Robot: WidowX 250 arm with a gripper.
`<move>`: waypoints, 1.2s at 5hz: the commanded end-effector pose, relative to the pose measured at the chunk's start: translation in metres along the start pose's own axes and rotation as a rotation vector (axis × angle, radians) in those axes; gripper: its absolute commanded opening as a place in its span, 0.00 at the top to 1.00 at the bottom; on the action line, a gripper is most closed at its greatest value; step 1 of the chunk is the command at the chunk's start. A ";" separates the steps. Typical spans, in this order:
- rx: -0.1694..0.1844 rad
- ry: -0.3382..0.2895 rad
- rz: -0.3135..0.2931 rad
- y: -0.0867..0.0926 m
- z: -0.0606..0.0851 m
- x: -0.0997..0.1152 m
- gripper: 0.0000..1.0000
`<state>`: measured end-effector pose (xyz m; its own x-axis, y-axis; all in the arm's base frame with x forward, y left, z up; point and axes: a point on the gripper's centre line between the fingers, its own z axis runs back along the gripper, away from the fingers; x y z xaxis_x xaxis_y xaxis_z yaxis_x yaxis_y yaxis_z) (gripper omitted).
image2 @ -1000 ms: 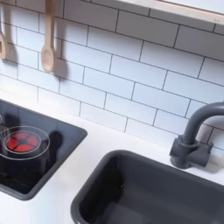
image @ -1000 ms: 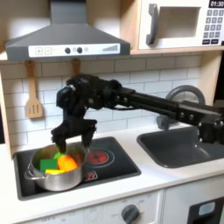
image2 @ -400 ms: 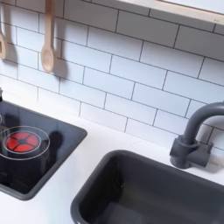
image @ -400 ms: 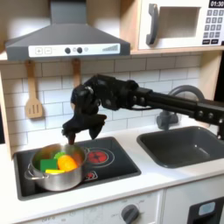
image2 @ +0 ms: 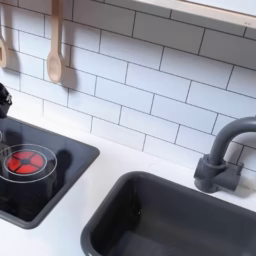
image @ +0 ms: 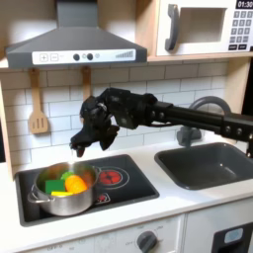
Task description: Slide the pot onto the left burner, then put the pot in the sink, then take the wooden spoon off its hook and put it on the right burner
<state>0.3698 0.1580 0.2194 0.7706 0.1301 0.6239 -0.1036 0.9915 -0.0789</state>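
2 burners are seen on the black cooktop (image: 138, 188). The pot (image: 63, 192), filled with toy food, sits on the burner farther from the sink (image: 208, 163). The gripper (image: 91, 141) is held above the pot, fingers spread, nothing gripped. The wooden spoon (image2: 52, 42) hangs on the tiled wall above the cooktop.

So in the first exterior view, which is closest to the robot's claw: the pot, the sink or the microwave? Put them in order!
Measured from the gripper in the first exterior view:
1. The pot, just below it on the stove's left burner.
2. The sink, off to the first exterior view's right.
3. The microwave, up in the first exterior view's top right corner.
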 end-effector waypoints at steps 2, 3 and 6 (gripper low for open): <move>-0.031 -0.182 0.017 -0.007 0.004 0.028 0.00; -0.045 -0.209 0.024 -0.011 0.000 0.033 0.00; -0.053 -0.290 -0.001 -0.020 0.008 0.057 0.00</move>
<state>0.4092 0.1476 0.2638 0.5531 0.1316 0.8226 -0.0666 0.9913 -0.1137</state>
